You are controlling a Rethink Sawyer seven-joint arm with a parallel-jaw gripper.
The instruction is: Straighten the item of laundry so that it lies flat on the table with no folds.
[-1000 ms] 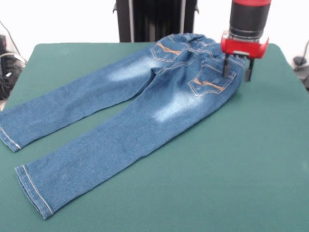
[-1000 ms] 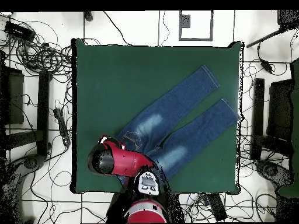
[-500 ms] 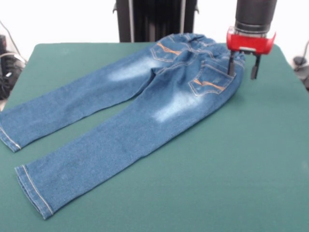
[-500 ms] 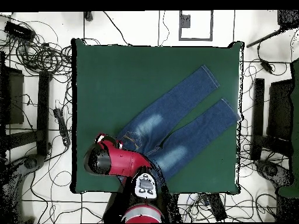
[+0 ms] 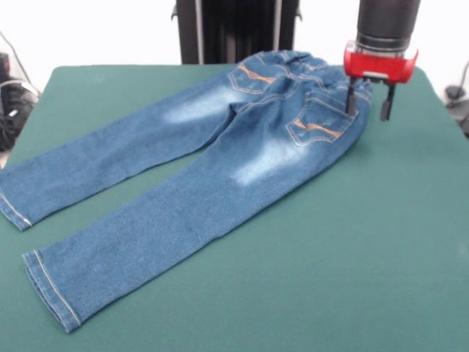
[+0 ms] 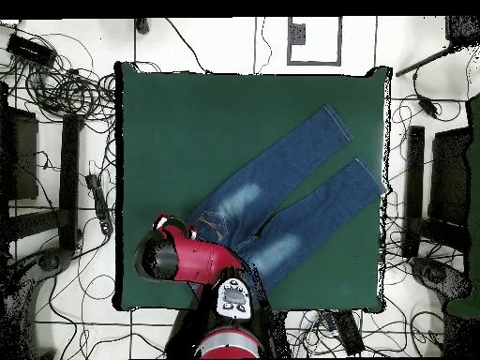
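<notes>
The item of laundry [image 5: 220, 154] is a small pair of blue jeans with faded patches and orange-stitched back pockets, spread on the green table [image 5: 352, 257]. Both legs stretch toward the front-left, hems near the left edge. In the overhead view the jeans [image 6: 281, 202] run diagonally from the lower left to the upper right. My gripper [image 5: 368, 106] hangs open just above the right end of the waistband, one finger over the denim, the other over bare felt. It holds nothing. The red arm [image 6: 187, 261] covers the waistband in the overhead view.
Cables and stands [image 6: 56, 84] crowd the floor around the table. A black post [image 5: 234, 29] rises behind the far edge. Bare green felt [image 5: 344, 279] lies to the front right of the jeans.
Over the last second the gripper rose slightly and shifted a little to the right off the waistband. The jeans have not moved.
</notes>
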